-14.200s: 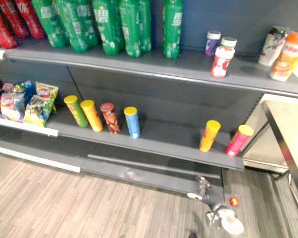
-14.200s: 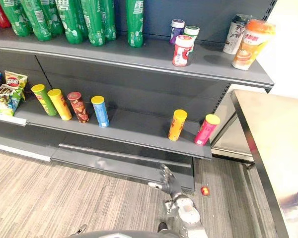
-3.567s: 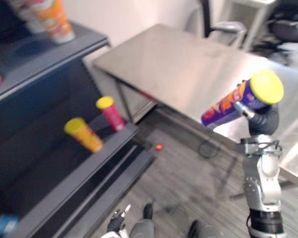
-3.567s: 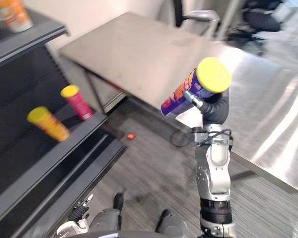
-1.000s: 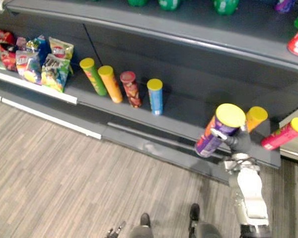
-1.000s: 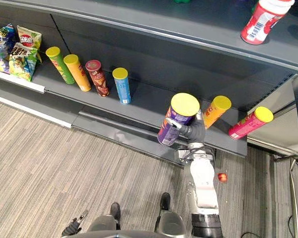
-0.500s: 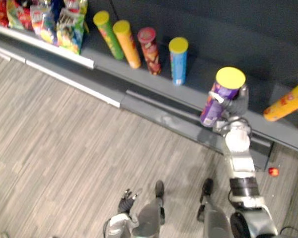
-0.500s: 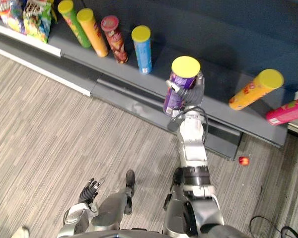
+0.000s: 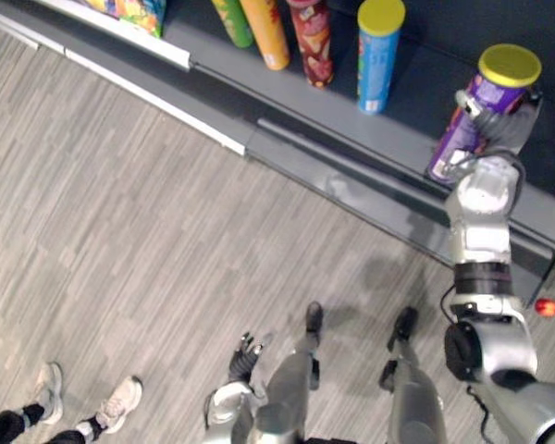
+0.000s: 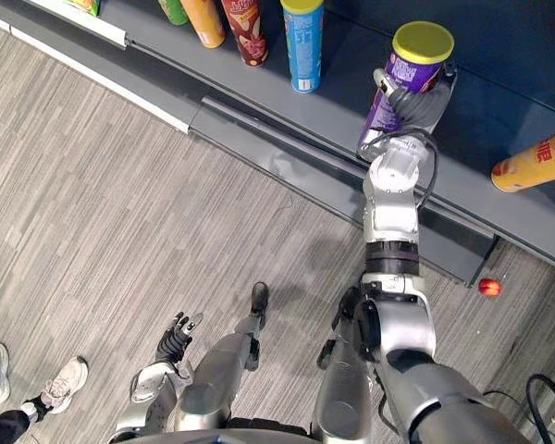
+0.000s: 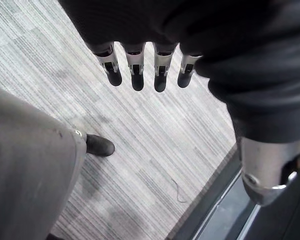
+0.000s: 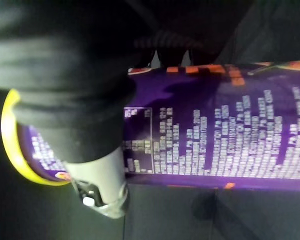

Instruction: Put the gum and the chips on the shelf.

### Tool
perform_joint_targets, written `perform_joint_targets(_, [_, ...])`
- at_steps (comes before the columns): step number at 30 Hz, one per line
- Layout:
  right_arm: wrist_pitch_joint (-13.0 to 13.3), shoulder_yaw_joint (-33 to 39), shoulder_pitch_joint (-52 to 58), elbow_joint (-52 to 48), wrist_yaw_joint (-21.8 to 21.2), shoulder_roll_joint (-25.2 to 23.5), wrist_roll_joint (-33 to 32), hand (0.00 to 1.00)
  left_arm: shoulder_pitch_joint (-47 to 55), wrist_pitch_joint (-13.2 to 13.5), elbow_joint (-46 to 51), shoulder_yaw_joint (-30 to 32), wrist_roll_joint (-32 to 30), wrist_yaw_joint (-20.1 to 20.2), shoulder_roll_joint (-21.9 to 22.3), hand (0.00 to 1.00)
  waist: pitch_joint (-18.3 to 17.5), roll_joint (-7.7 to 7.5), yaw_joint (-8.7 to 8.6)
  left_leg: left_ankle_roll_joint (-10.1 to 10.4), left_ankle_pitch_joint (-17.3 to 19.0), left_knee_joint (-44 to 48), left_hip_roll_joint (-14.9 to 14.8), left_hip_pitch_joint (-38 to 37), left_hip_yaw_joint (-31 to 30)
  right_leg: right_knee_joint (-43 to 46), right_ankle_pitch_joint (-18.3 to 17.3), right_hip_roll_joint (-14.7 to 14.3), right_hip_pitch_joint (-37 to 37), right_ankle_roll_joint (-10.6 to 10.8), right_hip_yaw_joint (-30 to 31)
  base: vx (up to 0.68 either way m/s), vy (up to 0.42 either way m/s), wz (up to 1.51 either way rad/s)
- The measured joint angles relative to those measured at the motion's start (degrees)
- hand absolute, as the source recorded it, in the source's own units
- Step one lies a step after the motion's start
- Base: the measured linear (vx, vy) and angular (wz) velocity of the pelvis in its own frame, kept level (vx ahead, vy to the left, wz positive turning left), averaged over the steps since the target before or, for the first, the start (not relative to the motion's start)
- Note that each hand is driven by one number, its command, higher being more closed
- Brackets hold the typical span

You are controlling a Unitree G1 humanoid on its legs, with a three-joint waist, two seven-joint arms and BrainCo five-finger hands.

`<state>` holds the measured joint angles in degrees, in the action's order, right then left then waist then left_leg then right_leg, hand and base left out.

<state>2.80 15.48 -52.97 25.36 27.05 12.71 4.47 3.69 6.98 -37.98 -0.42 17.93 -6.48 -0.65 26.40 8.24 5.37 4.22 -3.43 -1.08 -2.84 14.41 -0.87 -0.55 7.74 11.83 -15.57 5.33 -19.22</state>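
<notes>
Right hand [image 10: 424, 104] curled round the purple chips can [image 10: 400, 81], thumb and fingers wrapped on its side, yellow lid up. Can's base is at the shelf [image 10: 338, 109]; contact unclear. Blue can [image 10: 301, 42] stands left of the hand, orange can [image 10: 535, 159] right. Left hand [image 11: 135, 75] empty, fingers straight, above the floor.
</notes>
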Motion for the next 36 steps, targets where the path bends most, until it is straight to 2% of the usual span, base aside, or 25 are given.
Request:
perform_joint_targets(5, [-0.08,2.19,-4.62,2.80,2.06,1.74,-0.05,1.00,-1.92,0.03,-0.62,-1.62,0.12,-0.16,0.08,0.00,0.75,1.44,0.47,0.03,-1.14,-1.21,0.01,0.61,-0.47,0.00,0.33,0.01,-0.97,-0.21,-0.47,0.00,-0.006,0.05])
perform_joint_targets(8, [-0.07,3.33,-6.74,3.69,3.67,2.48,-0.06,1.00,-2.72,0.06,-0.69,-2.24,2.23,-0.39,0.09,0.00,1.22,2.49,1.04,-0.05,-1.63,-1.92,0.00,0.88,-0.55,0.00,0.43,0.01,-1.54,-0.19,-0.50,0.00,0.000,0.00])
perform_joint_targets(16, [-0.10,4.54,-11.25,7.25,6.61,3.16,-0.09,1.00,-4.10,0.36,-1.08,-4.01,2.23,-1.17,0.41,0.00,1.73,3.70,1.42,0.33,-2.56,-2.19,0.10,2.88,-1.36,-0.01,0.82,0.07,-3.39,-0.37,-0.94,0.01,-0.006,0.02])
perform_joint_targets(23, [0.11,5.45,-14.00,9.64,7.50,4.53,-0.34,1.00,-4.88,0.49,-1.08,-5.42,3.70,-1.30,0.41,0.00,1.52,4.01,2.75,0.69,-3.99,-3.02,0.22,5.46,-2.05,-0.04,1.25,0.21,-5.81,-0.56,-1.75,-0.01,-0.017,0.06])
perform_joint_targets(29, [0.70,5.42,-16.07,11.38,7.62,5.12,-0.56,1.00,-5.20,1.22,-1.09,-6.43,4.47,-1.66,0.43,0.00,1.47,4.09,3.07,0.66,-4.73,-3.22,0.53,6.57,-3.15,-0.02,1.30,0.54,-6.56,-0.51,-2.61,-0.01,-0.021,0.08])
perform_joint_targets(36, [1.60,4.22,-17.75,13.16,8.23,7.94,-0.56,1.00,-6.15,1.70,-0.93,-7.27,4.51,-1.86,0.45,0.00,1.18,4.52,3.59,0.63,-5.50,-3.88,1.53,7.94,-4.41,-0.02,1.58,1.54,-7.94,-0.08,-2.94,-0.01,-0.002,0.05])
